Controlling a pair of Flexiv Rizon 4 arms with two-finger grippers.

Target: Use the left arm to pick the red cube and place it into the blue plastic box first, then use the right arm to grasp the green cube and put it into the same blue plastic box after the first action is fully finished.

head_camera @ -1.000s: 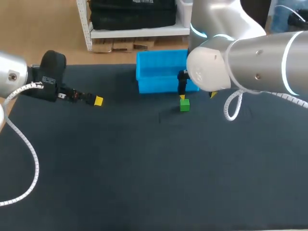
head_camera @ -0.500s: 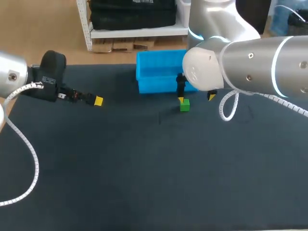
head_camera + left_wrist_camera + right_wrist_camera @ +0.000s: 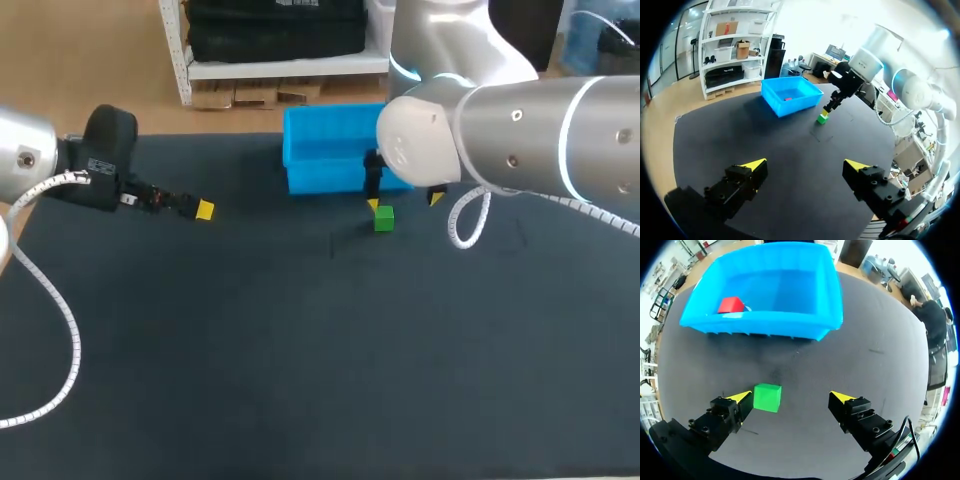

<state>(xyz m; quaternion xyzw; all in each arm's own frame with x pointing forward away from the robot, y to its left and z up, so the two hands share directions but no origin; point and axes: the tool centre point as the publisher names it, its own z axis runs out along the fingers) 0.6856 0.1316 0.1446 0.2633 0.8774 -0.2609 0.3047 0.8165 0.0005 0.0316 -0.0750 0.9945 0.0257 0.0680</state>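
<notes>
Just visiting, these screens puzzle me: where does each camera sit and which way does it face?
Head view: above and behind the robot, looking down on the table; left arm and right arm at the sides.
Left wrist view: on the left wrist, looking past the open left gripper to the blue box.
Right wrist view: on the right wrist, looking down past the open right gripper at the green cube.
All share the blue box and green cube.

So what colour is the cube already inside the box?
Red; the cube shows best in the right wrist view.

Box (image 3: pixel 765 322) w/ cube (image 3: pixel 731 304); 2nd cube (image 3: pixel 767 397) before.
</notes>
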